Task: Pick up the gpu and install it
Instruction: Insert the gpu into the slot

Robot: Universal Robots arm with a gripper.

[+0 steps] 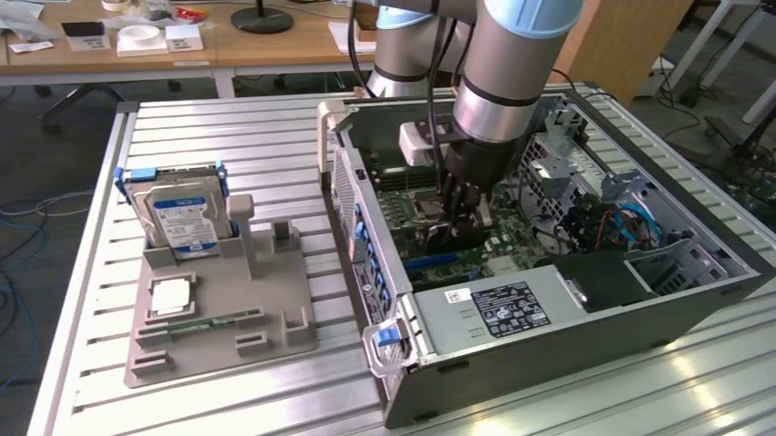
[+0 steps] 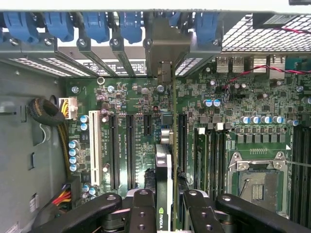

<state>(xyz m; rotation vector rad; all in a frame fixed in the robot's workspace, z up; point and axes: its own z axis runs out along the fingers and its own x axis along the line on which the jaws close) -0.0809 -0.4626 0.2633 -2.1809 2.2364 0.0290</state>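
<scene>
Clamped on the gpu, the jaws hold the card edge-on between the two black fingers, with its green logo strip facing the wrist camera. Seen from the wrist, the card stands upright over the motherboard, in line with the long black slots, its far end reaching toward the silver bracket at the rear wall under the row of blue clips. Whether the card's edge is already in a slot cannot be told.

From the exterior view, the arm reaches straight down into the open case, and the jaws sit low over the board with the gpu between them. On the exterior view's left, a grey holder lies on the bench, carrying a hard drive stood upright and a memory stick standing on its long edge.
</scene>
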